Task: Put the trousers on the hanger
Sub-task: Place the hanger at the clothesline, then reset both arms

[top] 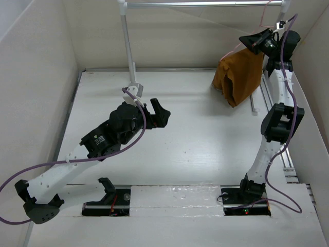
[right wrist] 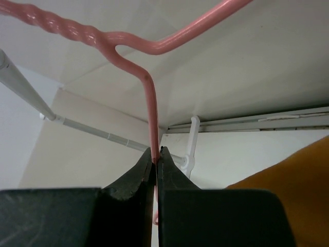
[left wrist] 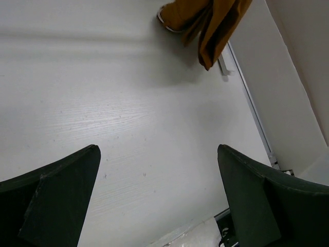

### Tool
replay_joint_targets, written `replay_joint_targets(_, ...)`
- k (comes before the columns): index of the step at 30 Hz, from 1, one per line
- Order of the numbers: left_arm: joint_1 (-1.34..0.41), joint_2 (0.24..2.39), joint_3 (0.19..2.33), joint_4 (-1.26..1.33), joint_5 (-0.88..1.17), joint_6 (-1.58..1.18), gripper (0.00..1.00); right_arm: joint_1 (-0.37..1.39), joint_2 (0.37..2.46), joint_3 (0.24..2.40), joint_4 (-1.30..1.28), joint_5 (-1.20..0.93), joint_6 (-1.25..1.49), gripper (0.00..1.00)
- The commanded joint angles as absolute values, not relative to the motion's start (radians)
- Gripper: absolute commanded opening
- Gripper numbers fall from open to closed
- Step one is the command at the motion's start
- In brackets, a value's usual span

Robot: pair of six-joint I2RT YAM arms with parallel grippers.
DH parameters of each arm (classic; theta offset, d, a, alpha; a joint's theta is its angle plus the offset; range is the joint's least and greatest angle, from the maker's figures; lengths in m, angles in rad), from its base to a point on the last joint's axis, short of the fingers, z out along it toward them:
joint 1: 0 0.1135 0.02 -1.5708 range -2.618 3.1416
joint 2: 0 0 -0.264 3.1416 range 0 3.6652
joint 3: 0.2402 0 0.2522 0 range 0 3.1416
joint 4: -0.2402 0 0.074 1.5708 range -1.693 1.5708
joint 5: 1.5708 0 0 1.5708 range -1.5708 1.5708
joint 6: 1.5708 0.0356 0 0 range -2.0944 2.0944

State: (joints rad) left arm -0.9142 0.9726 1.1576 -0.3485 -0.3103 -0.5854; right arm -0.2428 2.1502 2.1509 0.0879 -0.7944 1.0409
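Observation:
The rust-brown trousers (top: 239, 77) hang folded over the thin pale-pink hanger (top: 266, 14) at the back right, their lower end near the table. My right gripper (top: 255, 43) is raised there, shut on the hanger's wire. In the right wrist view the hanger (right wrist: 149, 103) runs down between the closed jaws of the right gripper (right wrist: 156, 152), with the trousers (right wrist: 298, 175) at the lower right. My left gripper (top: 154, 110) hovers open over the middle of the table with nothing in it. The left wrist view shows this gripper (left wrist: 158, 149) above bare table, the trousers (left wrist: 205, 25) far ahead.
A silver rail (top: 205, 4) spans the back on a white post (top: 128, 46), which stands just behind my left gripper. The rail (right wrist: 31, 98) and a white bracket (right wrist: 193, 139) lie beyond the right fingers. White walls enclose the table (top: 195, 139) on three sides.

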Motion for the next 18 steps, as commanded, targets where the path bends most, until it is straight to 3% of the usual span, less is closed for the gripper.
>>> replay_joint_targets(1,-0.91,0.943,1.16,-0.322,-0.314,-0.604,0.94,-0.236,2.051,2.088,0.222,-0.79,1.023,0.01)
replay_joint_targets(3,-0.91,0.945,1.161,-0.316,-0.318,-0.606,0.94,-0.236,1.999,2.025,0.236,-0.782,0.999,0.16)
replay_joint_targets(4,-0.91,0.945,1.158,-0.308,-0.318,-0.606,0.94,-0.245,1.981,1.976,0.235,-0.775,0.986,0.35)
replay_joint_targets(9,-0.91,0.972,1.181,-0.299,-0.328,-0.597,0.99,-0.29,1.814,1.885,0.12,-0.738,0.844,0.64)
replay_joint_targets(10,-0.91,0.986,1.199,-0.305,-0.33,-0.591,0.99,-0.301,1.798,1.879,0.111,-0.741,0.827,1.0)
replay_joint_targets(18,-0.91,1.069,1.295,-0.328,-0.333,-0.571,0.99,-0.374,1.585,1.8,0.066,-0.822,0.663,1.0)
